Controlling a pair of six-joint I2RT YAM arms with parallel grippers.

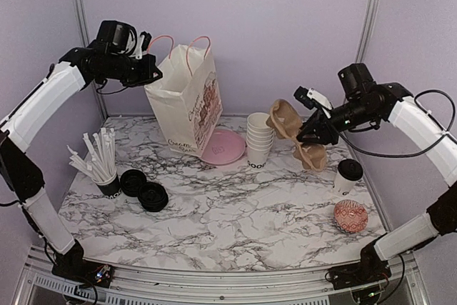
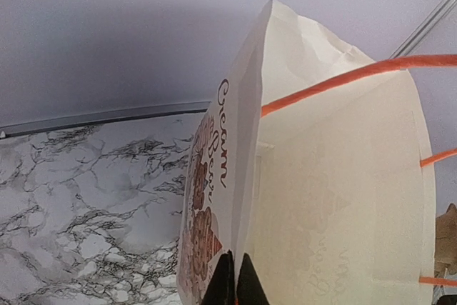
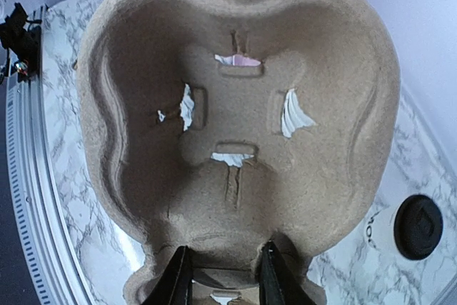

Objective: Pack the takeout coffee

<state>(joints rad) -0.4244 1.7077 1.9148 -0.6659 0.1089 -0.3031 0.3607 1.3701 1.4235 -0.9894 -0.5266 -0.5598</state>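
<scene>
One takeout coffee [image 1: 348, 175], a white cup with a black lid, stands on the marble table [image 1: 235, 226] at the right; the right wrist view shows it as well [image 3: 400, 228]. A brown pulp cup carrier [image 1: 287, 119] hangs in the air, and my right gripper [image 1: 309, 133] is shut on its narrow middle. In the right wrist view the carrier [image 3: 235, 105] fills the frame above my right gripper [image 3: 223, 276]. At the back left, my left gripper [image 1: 150, 69] is shut on the top edge of the white paper bag [image 1: 187, 105]. Its black fingertips [image 2: 226, 285] pinch the bag [image 2: 328, 198] wall.
A stack of lidless white cups [image 1: 259, 141] and a pink disc [image 1: 223, 146] stand beside the bag. A cup of wrapped straws [image 1: 100, 162] and two loose black lids [image 1: 143, 189] sit at the left. A pink patterned round thing [image 1: 350, 216] lies near the front right.
</scene>
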